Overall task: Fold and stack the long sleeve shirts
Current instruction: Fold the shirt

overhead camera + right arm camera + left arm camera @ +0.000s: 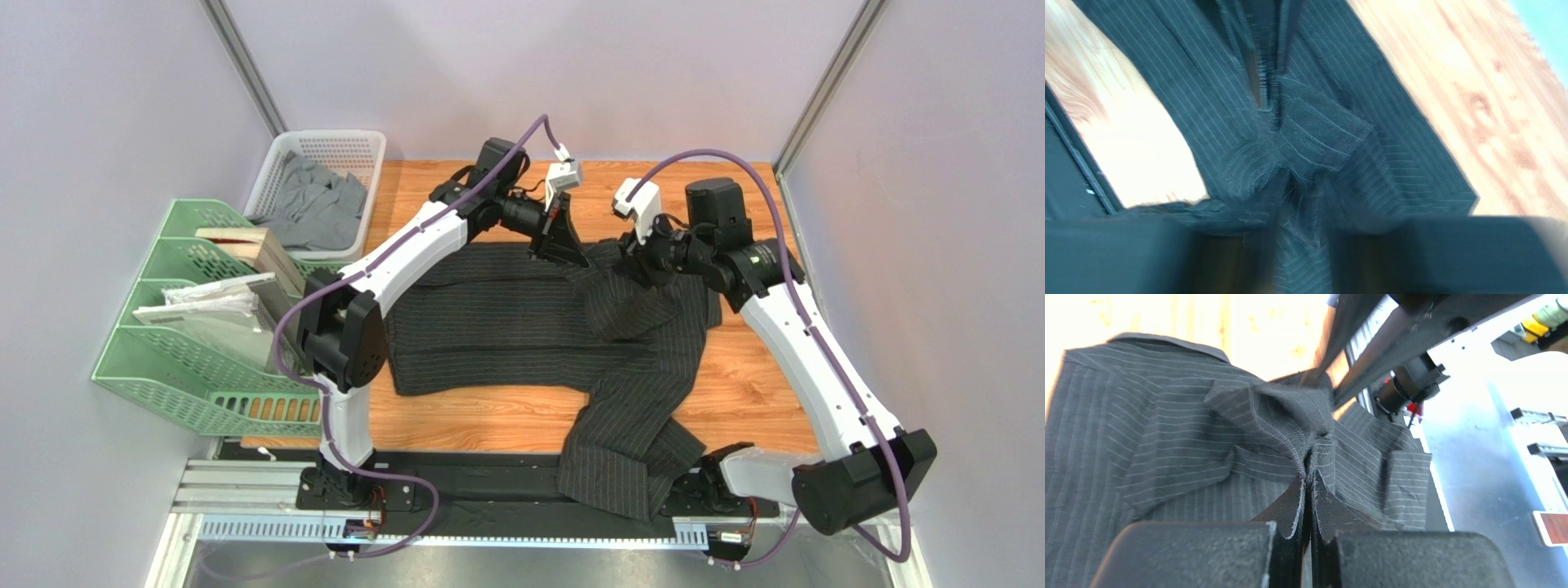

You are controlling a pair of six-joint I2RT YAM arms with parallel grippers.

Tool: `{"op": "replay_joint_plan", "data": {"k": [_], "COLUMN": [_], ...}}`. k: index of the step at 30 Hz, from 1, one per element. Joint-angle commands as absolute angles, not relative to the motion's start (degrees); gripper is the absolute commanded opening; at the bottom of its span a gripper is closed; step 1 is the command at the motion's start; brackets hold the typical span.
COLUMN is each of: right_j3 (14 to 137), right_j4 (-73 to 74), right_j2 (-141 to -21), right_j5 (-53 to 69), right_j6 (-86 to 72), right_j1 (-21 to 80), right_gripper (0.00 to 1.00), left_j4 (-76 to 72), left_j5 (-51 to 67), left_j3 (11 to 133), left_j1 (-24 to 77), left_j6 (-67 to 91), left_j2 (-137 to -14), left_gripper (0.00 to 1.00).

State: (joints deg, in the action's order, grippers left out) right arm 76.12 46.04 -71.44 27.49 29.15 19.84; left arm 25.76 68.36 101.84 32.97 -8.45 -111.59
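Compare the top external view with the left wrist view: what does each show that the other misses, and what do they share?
Only the top external view shows the white basket holding grey cloth, the green rack, and a sleeve draped over the near edge of the table. Only the left wrist view shows, close up, the left gripper shut on a raised fold of fabric. Both show the pinstriped shirt spread on the wooden table.

Top camera looks down on the whole table (761, 368); both wrist cameras sit close over the shirt (528, 325).
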Motion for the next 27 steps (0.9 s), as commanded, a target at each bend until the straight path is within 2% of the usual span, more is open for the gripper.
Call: {"op": "replay_joint_plan", "data": {"k": [1,2,3,5,8,13,21,27], "right_j3": [76.9,76.6,76.1,74.4,74.2,76.4,83.4,91.2], "right_j4": [48.7,49.6,50.5,50.4,51.1,51.9,54.4,55.8], "right_j2": [-67.6,-65.9,-65.0,-62.9,-63.3,-72.1,-90.3,-103.3], "right_j5": [24.2,25.0,27.9,29.9,32.9,37.4,40.5,43.6], "right_j6": [27.1,25.8,24.5,21.2,19.4,17.3,17.0,14.0], "right_j1": [19.3,16.5,14.3,7.2,-1.7,-7.4,-7.5,-7.0], "right_gripper": [0.49,0.6,0.74,0.83,0.86,0.81,0.7,0.59], "left_j4": [32.9,34.9,37.2,43.4,50.6,54.7,71.2,76.9], "left_j5": [68.3,66.8,66.3,64.8,62.1,57.4,49.7,46.4], "left_j3": [102.9,103.0,103.4,103.6,103.8,103.1,108.4,109.2], "left_j1": [35.6,36.3,38.0,40.9,44.8,49.7,56.8,60.2], "left_j6": [-17.5,-19.8,-22.5,-29.5,-38.4,-46.7,-62.3,-68.6], "left_j2": [-105.1,-103.9,-103.4,-102.2,-100.6,-98.1,-99.8,-97.3], "left_gripper": [0.0,0.0,0.0,0.0,0.0,0.0,0.0,0.0]}}
